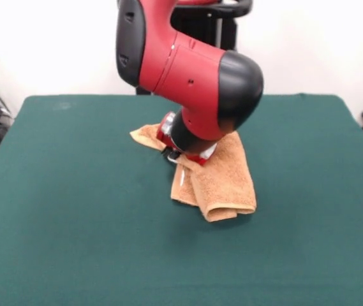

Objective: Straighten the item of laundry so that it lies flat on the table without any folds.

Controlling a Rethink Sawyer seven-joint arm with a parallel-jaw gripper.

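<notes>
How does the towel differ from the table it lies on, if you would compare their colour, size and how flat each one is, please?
The towel is orange-tan; the table is dark green. The towel is small, while the table is far larger and stretches well past it on every side. The towel lies rumpled, with a fold doubled over at its near end; the table top lies flat and smooth. Both have a soft, cloth-like surface.

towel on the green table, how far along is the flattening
Done: nothing finished shows. The towel lies near the middle of the table but remains doubled over, with a rolled fold at its near edge and layers stacked. In hand: the arm is down over the towel's far part, with the gripper closed on the cloth. Left: open the fold and spread the towel into one flat layer.
</notes>
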